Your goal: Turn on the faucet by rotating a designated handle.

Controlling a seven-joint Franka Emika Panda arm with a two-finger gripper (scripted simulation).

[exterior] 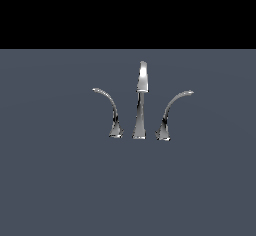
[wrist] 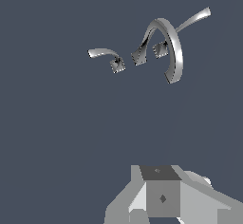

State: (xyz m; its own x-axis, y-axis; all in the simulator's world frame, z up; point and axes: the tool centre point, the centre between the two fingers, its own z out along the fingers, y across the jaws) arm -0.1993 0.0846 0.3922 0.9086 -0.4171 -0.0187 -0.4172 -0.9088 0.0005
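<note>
The chrome faucet point(exterior: 140, 105) stands on the grey floor, its tall spout in the middle. The handle point(exterior: 111, 107), one of two matching slim, curved levers, rises from its foot at the exterior view's left. The other lever point(exterior: 172, 107), just as slim and curved, is at the right. In the wrist view the spout point(wrist: 173, 42) arcs over, with the handle point(wrist: 102, 53) and the other lever point(wrist: 192, 19) on either side. My gripper point(wrist: 161, 194) shows only as grey blocks at the picture's edge, well away from the faucet. Its fingers are not clear. It is out of the exterior view.
A plain grey floor point(exterior: 60, 180) spreads all around the faucet, with a black background beyond it.
</note>
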